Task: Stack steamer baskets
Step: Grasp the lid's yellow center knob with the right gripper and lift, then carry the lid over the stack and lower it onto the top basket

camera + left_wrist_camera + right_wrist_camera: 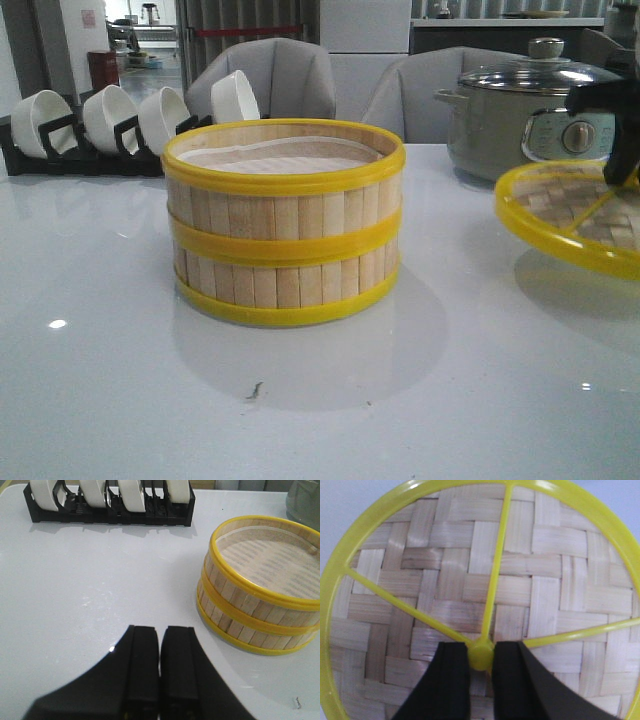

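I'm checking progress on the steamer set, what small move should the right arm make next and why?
Probably carry the lid left, over the stacked steamer baskets. The right gripper pinches its centre knob, holding it tilted above the table, while the top basket is open.

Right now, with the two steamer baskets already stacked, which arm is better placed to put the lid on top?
Right. The right gripper is shut on the lid's yellow centre hub, holding it tilted above the table beside the steamer baskets. The left gripper is shut, holds nothing and sits away from the lid.
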`<state>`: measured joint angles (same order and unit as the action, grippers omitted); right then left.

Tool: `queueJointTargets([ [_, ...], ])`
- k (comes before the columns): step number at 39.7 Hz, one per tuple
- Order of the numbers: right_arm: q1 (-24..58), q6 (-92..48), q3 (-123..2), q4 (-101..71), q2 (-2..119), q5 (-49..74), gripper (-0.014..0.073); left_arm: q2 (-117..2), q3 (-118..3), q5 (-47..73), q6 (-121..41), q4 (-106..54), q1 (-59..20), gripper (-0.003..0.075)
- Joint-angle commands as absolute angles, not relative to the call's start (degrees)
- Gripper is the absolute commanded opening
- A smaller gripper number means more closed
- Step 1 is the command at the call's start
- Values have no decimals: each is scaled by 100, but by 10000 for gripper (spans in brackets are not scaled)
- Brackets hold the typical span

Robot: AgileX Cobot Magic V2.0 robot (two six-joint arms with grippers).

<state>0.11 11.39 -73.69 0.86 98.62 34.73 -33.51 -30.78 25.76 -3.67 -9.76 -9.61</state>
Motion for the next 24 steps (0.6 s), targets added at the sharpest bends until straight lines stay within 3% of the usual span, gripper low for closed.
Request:
queueJointTargets([
  [1,202,1141,-7885,104,9297,3429,57,-3354,-3247,2132,-350,-1011,-989,85],
  [13,1361,1141,-9400,104,9166,4353,57,-3354,-3247,2132,-350,-1011,-989,85],
  [24,2628,1141,-10548,104,9754,4682,57,-3354,-3247,2132,-350,-1011,-989,85],
])
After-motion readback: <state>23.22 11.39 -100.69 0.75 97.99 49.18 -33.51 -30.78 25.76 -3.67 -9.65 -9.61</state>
